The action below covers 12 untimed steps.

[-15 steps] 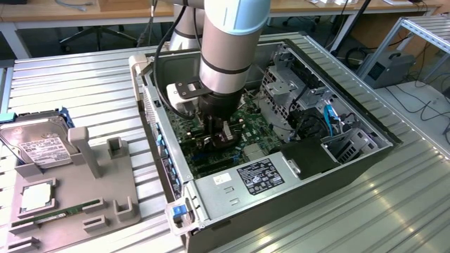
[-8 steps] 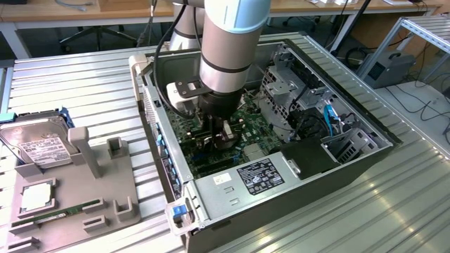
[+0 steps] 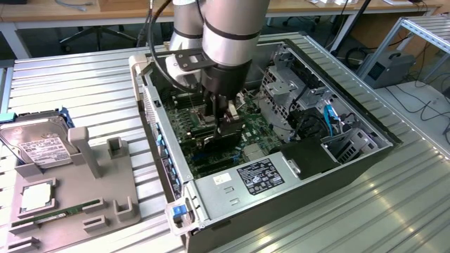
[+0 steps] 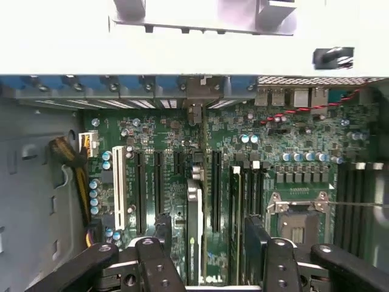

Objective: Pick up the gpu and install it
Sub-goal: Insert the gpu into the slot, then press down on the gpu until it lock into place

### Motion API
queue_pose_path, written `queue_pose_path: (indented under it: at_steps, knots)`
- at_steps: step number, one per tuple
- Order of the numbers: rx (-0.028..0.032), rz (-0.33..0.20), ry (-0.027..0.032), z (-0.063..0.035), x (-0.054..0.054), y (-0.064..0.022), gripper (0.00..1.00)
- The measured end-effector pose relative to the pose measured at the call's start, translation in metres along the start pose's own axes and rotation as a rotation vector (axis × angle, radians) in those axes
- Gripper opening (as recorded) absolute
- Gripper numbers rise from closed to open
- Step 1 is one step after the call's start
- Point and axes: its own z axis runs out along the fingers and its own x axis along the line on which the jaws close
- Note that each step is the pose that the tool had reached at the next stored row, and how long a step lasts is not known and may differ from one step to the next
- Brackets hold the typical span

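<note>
Inside the PC case (image 3: pixel 211 208), claw (image 4: pixel 209 252) (jaws apart) straddles upright gpu (image 4: pixel 194 225).

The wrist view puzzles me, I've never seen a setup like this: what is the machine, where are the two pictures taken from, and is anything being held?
A robot arm reaches down into an open computer case lying on a metal table. One camera watches from outside; the other sits on the arm's wrist, looking past the gripper at the green motherboard. The gripper's jaws are open, standing either side of the gpu, a thin card upright on edge in a motherboard slot, so it looks released rather than held. Beside the case, a grey tray carries a hard drive and a RAM stick.
</note>
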Motion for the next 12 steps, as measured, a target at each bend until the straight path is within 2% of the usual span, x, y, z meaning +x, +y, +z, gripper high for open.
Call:
queue_pose_path:
  at_steps: [3,4,12]
  knots:
    - [0.0000,0.001,0.0003,-0.0205,-0.001,-0.0006,0.60]
    - [-0.0001,0.001,0.0004,-0.0232,-0.001,-0.0006,0.60]
    - [0.0001,0.001,0.0002,-0.0234,-0.001,-0.0007,0.60]
